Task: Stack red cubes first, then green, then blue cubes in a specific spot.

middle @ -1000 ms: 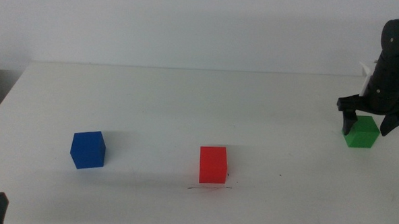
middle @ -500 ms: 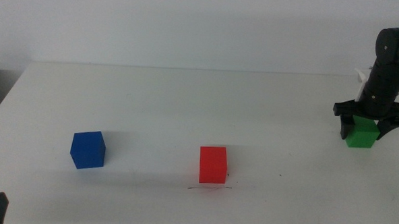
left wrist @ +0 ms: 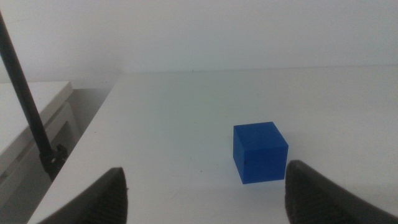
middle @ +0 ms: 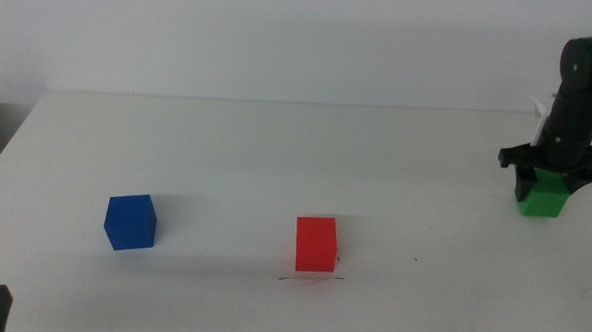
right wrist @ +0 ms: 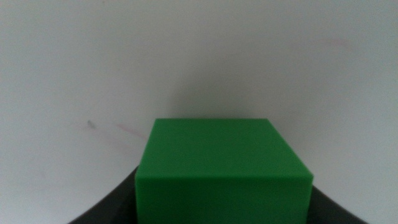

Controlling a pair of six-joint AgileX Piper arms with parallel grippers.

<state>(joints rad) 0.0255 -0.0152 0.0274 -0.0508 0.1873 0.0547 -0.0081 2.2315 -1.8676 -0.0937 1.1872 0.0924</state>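
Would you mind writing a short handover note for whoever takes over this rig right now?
Right gripper: at the table's far right, jaws closed on the small matte green cube.
Left gripper: open, waiting near the small matte blue cube on the left.
Small matte red cube: sits by the dark scribbled line, so the red step looks done.
Left: stack green on red, then blue on top.

Right arm in from right side, upright, wrist pointing down. Right pincer (middle: 548,184) low at far right, jaws clamped against green cube (middle: 546,195). Left pincer (left wrist: 202,186) waiting near bottom-left corner, jaws spread wide.
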